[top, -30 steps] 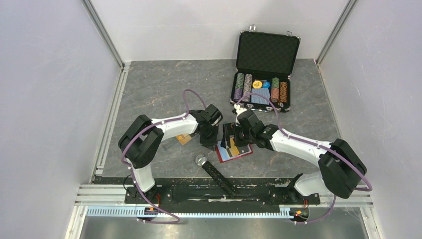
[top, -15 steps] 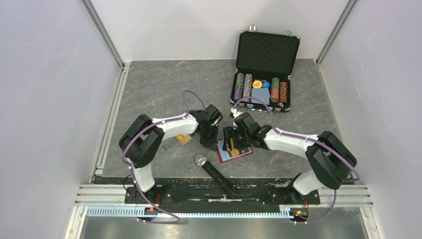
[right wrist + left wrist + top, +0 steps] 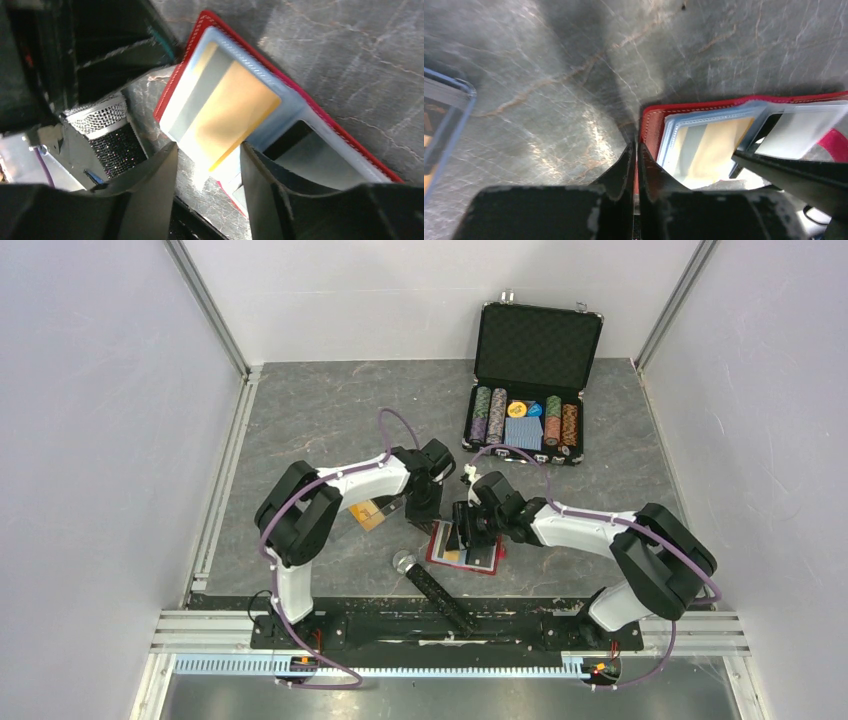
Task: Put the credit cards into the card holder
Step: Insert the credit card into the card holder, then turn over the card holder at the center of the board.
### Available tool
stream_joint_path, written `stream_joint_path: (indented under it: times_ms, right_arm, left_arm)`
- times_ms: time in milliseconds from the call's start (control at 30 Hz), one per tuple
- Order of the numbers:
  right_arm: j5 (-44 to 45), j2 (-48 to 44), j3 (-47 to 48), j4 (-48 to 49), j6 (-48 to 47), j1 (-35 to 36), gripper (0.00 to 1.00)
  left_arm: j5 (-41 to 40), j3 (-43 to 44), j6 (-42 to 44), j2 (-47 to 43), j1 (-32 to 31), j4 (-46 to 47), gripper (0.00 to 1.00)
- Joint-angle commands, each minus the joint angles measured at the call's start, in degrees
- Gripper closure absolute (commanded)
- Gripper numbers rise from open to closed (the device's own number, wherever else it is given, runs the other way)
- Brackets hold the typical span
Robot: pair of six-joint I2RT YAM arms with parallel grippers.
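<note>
From above we see the card holder (image 3: 480,558) open on the desk (image 3: 300,420), lower centre. Left wrist: our left hand (image 3: 635,159) is shut beside its red edge. Right wrist: our right hand (image 3: 207,165) gapes, gripping nothing, astride the gold credit card (image 3: 235,110), whose long axis runs upper-right.
</note>
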Motion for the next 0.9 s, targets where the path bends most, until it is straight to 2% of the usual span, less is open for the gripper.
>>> stream_joint_path:
  times_ms: [0,100,167,200,300,433,533,667,867]
  right_arm:
    - [-0.04,-2.8,0.98,1.42,0.77,0.95,0.43]
    - [2.7,-4.35,1.98,-2.0,-0.94,0.96,0.34]
    - [3.38,-5.21,2.32,-2.73,-1.51,0.97,0.33]
    - [3.69,-5.59,2.47,-3.07,-1.63,0.98,0.34]
    - [4.16,-6.4,2.61,-3.07,-2.02,0.95,0.46]
    - [4.32,-6.1,1.68,-2.35,-2.23,0.96,0.69]
    - [4.32,-5.16,-0.01,-0.9,-2.1,1.0,0.81]
    - [4.56,-3.05,-1.64,0.59,-2.12,0.98,0.88]
    - [4.78,-0.48,-2.46,1.31,-2.42,0.9,0.94]
  left_arm:
    - [-6.69,3.95,4.28,-0.89,0.22,-4.07,0.84]
    - [-9.3,3.01,4.36,-4.62,0.17,-5.83,0.58]
    - [-7.86,1.0,3.94,-7.72,0.18,-4.68,0.51]
    - [-6.46,-0.04,3.56,-9.34,0.17,-3.53,0.5]
    - [-0.78,-4.39,1.68,-12.81,0.34,1.88,0.48]
    - [9.75,-11.15,-1.85,-14.42,1.68,12.78,0.47]
    - [13.54,-13.98,-3.79,-13.71,2.58,18.42,0.47]
    - [15.93,-15.26,-4.44,-12.04,3.08,21.52,0.47]
    - [15.75,-15.8,-4.09,-11.68,3.03,21.82,0.49]
